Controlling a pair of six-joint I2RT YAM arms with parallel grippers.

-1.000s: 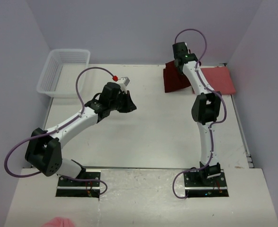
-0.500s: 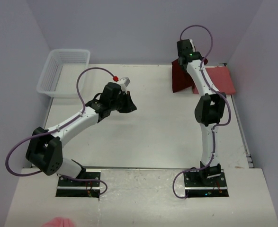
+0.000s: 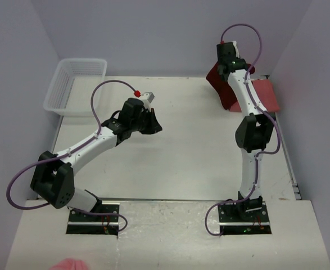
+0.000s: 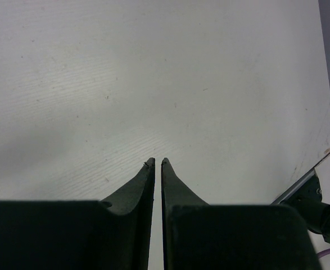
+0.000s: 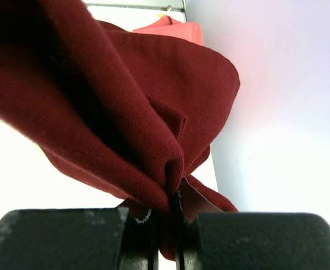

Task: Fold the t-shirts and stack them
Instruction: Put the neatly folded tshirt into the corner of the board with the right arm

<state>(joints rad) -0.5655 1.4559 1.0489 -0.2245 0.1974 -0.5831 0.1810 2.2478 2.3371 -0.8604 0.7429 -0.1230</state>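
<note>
Since a second ago the right arm has swung farther back toward the right-hand wall, and the maroon t-shirt (image 3: 215,77) has come up off the worktop (image 3: 181,146) with it; the left arm has not shifted. From the top camera the maroon t-shirt now hangs bunched below the right gripper (image 3: 225,66) at the far right corner, partly hidden behind the arm's white link. The salmon t-shirt (image 3: 266,94) lies flat on the worktop just to the right of it, against the wall. The left gripper (image 3: 153,125) hovers near the middle of the worktop, well apart from both shirts. A white mesh basket (image 3: 58,95) sits at the far left corner. The left wrist camera shows the left gripper (image 4: 157,162) with its fingers drawn together to a thin slit and nothing between them, above bare worktop, with the worktop's edge and a bit of purple cable at the lower right. The right wrist camera shows what the top view hides: the right gripper (image 5: 173,194) is clamped on a thick fold of the maroon t-shirt (image 5: 125,101), whose cloth billows up and fills most of the view. A corner of the salmon t-shirt (image 5: 173,31) peeks over it at the top, beside the pale wall (image 5: 288,84).
</note>
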